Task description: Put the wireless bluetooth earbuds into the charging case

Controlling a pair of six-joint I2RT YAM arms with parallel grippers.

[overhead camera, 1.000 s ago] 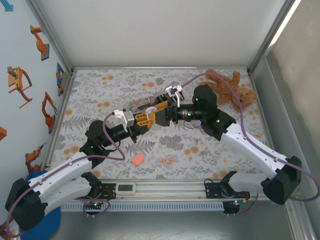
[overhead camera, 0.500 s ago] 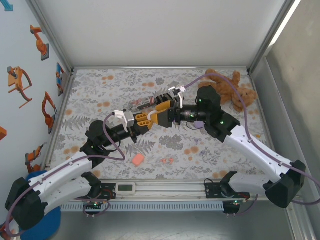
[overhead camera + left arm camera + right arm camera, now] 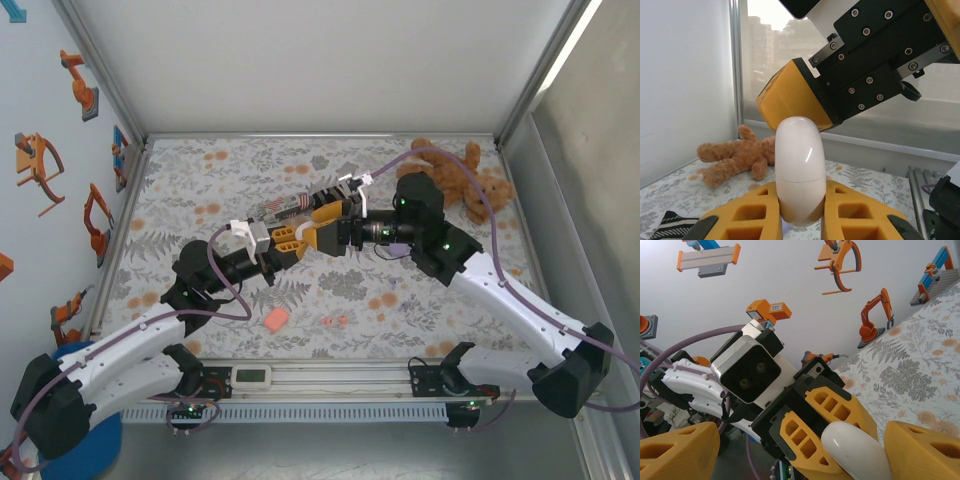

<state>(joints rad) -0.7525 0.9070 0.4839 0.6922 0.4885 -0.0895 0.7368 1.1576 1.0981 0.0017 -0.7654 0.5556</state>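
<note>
Well, nearest my bases the two red earbuds (image 3: 336,321) lie on the table (image 3: 200,180), too tiny to make out, near an orange case (image 3: 275,319). Farther out, my left gripper (image 3: 801,197) is clamped on a white case (image 3: 800,165), whose lower end is cut off. My right gripper (image 3: 802,452) is spread wide around it; whether they touch I cannot tell. A teddy bear (image 3: 465,180) lies beyond.
</note>
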